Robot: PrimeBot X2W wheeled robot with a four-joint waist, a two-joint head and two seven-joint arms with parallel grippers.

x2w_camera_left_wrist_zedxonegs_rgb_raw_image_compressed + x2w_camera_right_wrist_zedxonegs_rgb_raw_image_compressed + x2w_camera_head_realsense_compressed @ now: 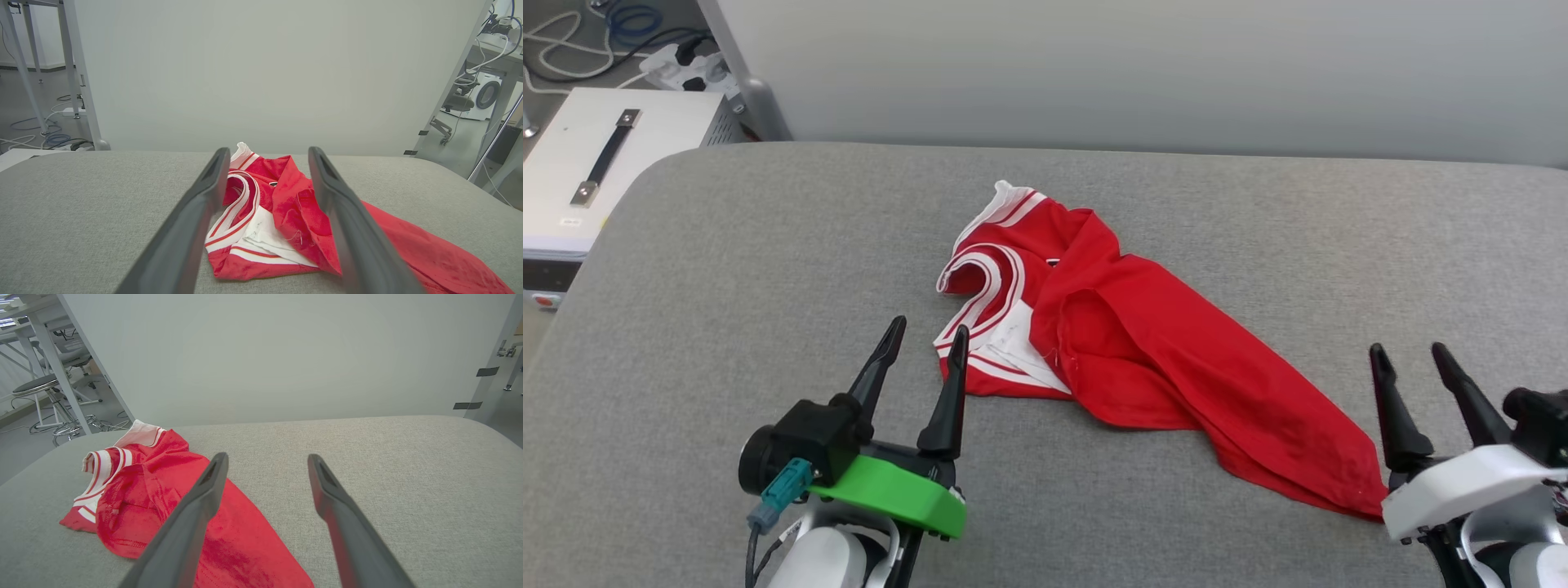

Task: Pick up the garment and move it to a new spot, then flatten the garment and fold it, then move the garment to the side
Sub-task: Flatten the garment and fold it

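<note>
Two grippers spread wide, crumpled garment on the bench between them.
Garment [1143, 351] lies mid-bench [768, 269], bunched into a long wedge. In head view its long axis runs diagonally, far-left to near-right. The wide end, with striped collar and white sleeves, points far-left. The narrow red tail points near-right and ends just beside the right gripper [1407, 347]. Left gripper [930, 325] has fingertips just beside the near sleeve edge. Both grippers hold nothing.
</note>
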